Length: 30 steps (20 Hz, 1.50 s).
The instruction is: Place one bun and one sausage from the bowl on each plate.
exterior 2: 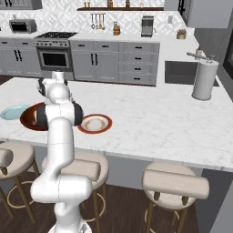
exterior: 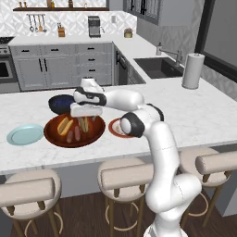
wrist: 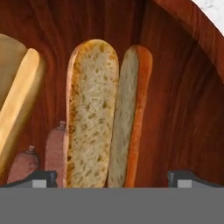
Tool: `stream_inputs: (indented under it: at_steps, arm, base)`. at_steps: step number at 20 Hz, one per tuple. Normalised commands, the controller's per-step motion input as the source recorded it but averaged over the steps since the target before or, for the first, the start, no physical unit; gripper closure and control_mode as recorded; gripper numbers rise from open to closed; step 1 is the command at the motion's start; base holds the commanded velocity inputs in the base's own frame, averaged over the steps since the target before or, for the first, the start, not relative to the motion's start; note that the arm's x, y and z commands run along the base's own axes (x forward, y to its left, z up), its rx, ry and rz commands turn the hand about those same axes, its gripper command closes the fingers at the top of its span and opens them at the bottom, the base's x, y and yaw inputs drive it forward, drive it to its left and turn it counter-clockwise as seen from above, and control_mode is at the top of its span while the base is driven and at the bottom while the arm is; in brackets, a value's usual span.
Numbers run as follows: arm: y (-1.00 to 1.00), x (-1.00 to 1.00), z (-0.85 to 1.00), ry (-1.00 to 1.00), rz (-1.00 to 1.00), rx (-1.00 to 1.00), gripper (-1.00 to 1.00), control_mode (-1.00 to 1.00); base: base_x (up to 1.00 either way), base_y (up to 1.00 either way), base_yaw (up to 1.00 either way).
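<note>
Wooden reddish-brown bowl (exterior: 54, 139) holds everything; we hover our gripper (wrist: 112, 179), jaws wide, over split bun (wrist: 105, 113); both plates bare.

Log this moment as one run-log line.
gripper: open, over split bun | wooden bowl: buns, sausages inside | plates: bare

A dark blue bowl (exterior: 60, 102) sits mid-surface, a paper towel roll (exterior: 193, 71) near the far right edge beside the sink (exterior: 159, 67), stools (exterior: 126, 178) below.
</note>
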Motion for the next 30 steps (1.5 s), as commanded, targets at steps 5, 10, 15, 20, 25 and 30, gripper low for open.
stream_inputs:
  at_steps: [5,10,15,20,25,30]
  arm:
    - [-0.19,-0.56,-0.19,-0.03,0.00,0.05,-1.00,-1.00]
    - [-0.17,-0.48,-0.13,-0.10,0.00,0.08,-1.00,-1.00]
    - [0.02,0.26,-0.31,-0.01,0.00,0.00,-1.00,-1.00]
    - [0.01,0.06,-0.14,0.00,-0.01,0.00,-1.00,-1.00]
    - [0.18,0.00,-0.01,0.00,0.00,0.00,-1.00,-1.00]
    - [0.29,0.00,-0.21,-0.01,0.00,0.00,-1.00,-1.00]
  base:
    - [0.00,0.00,0.00]
    - [0.00,0.00,0.00]
    - [0.00,0.00,0.00]
    - [0.00,0.00,0.00]
    - [0.00,0.00,0.00]
    - [0.00,0.00,0.00]
